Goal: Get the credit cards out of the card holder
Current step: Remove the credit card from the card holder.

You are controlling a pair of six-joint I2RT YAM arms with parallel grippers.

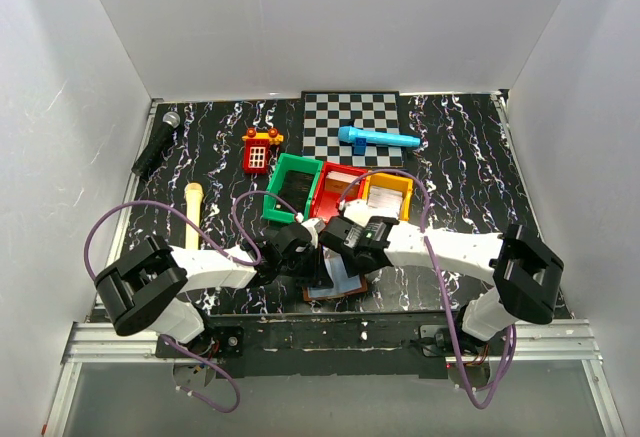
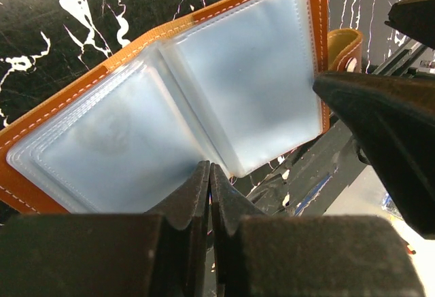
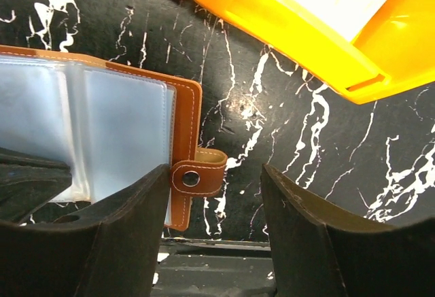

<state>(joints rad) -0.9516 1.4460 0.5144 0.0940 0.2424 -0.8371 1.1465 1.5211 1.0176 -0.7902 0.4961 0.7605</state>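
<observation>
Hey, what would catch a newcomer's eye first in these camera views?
The open card holder at the near edge of the table, brown outside with pale blue glossy pockets, both arms crowded over it. The left gripper is shut at the pockets' lower edge; the right gripper stands open with the snap tab between its fingers. Just behind sit a green bin, a red bin and an orange bin.

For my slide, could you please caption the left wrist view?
Left gripper, shut, at the open card holder's near edge.

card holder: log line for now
holder open | left gripper shut at sleeve edge | right gripper open astride snap tab
</observation>
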